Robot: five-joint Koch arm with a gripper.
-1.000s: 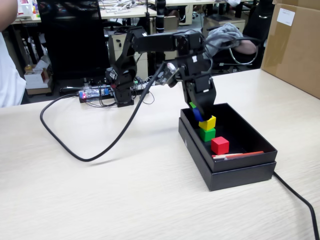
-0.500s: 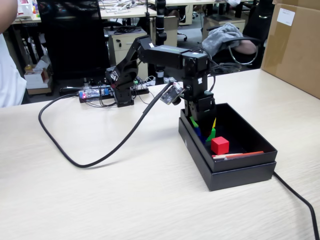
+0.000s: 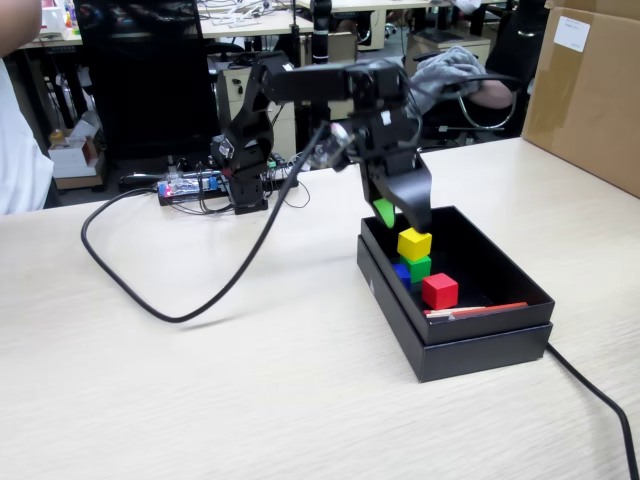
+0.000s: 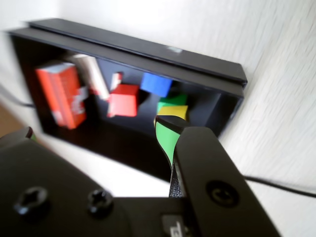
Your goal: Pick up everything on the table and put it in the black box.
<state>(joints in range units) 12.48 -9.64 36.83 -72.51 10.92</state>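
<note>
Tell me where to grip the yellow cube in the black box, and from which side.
Take the small yellow cube by two opposite vertical faces, coming straight down from above. It sits on top of the green cube inside the shallow matte black box, so its sides look exposed and the walls hinder a sideways approach.

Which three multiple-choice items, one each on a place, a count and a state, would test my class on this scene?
1. The red cube lies: A) on the table B) in the black box C) in the gripper.
2. Cubes in the box: A) two B) three C) four.
3. The gripper is: A) open and empty B) shut on a cube C) resting on the table.

Answers:
1 B: the red cube sits inside the black box.
2 C: red, yellow cube, green cube and blue cube show there.
3 A: the gripper hangs above the box, jaws apart.
</note>
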